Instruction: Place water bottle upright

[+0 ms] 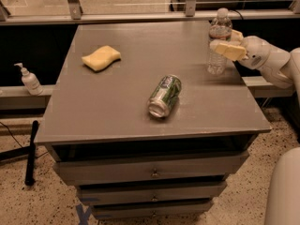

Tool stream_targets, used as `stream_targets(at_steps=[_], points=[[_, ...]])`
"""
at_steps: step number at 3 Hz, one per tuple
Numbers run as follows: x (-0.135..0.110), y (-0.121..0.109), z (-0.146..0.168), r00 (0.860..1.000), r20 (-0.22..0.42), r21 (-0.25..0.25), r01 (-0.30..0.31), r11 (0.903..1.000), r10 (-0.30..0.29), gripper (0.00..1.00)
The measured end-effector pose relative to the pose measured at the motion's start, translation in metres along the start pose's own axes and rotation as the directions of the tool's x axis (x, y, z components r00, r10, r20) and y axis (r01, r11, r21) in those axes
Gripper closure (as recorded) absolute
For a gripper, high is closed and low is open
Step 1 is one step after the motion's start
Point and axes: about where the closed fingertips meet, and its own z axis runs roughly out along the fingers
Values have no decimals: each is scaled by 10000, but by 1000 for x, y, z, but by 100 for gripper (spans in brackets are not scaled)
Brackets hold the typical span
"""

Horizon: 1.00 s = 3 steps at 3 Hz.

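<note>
Fingers (228, 50) of the gripper (224, 42), which reaches in from the right, are open around the bottle (217, 62) at its label band, one in front and one behind. That bottle stands upright at the far right of the desk (117, 107), cap on top. Near the middle a green can (165, 96) lies on its side. A yellow sponge (101, 58) rests far left, well apart from both.

I note a grey table (117, 102) over three drawers (152, 172), a speckled floor (56, 200), and glazing with metal posts (72, 1) behind, all in dim warm light. The gripper (224, 40) sits at the table's far right edge.
</note>
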Motion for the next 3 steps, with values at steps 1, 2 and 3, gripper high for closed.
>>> stream_targets(at_steps=[1,2,3], points=[[1,0,-1,10000,2,17,-5,10000,5,0],[1,0,-2,10000,1,33,-1,10000,1,0],[-1,0,-4,10000,-7,75,34,10000,-34,0]])
